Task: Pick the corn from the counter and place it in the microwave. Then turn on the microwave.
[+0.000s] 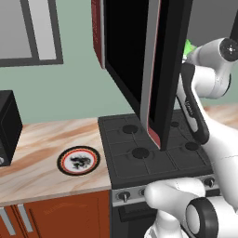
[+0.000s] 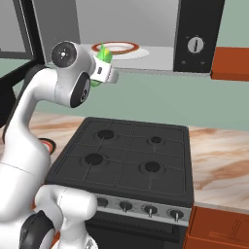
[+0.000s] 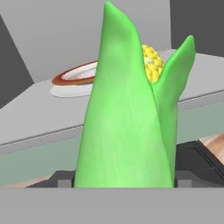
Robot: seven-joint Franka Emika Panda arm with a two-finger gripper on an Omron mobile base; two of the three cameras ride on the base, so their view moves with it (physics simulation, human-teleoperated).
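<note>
From the left base view, the microwave point(image 1: 139, 56) hangs above the black stovetop point(image 1: 153, 148) with its glossy dark door point(image 1: 160, 69) swung wide open toward us, and just past the door's right edge a sliver of the bright green corn point(image 1: 188, 46) peeks out by the white arm point(image 1: 209, 69). Down on the marble table point(image 1: 42, 153) sits the round black-and-red plate point(image 1: 78, 161), well apart from all that. Over to the right base view: the corn point(image 2: 102, 61) is up in the air at the front lip of the microwave's open cavity point(image 2: 146, 34), clamped in the fingers point(image 2: 101, 68), green husk tips pointing up, with the turntable plate point(image 2: 119, 48) inside just behind it and the dial point(image 2: 195, 44) on the control panel to the right. In the hand view the corn point(image 3: 131, 127) looms large: smooth green husk leaves tapering to two points, a patch of yellow kernels showing between them near the top, the fingers grasping it at its base, and the turntable plate point(image 3: 76, 76) ahead on the grey microwave floor.
</note>
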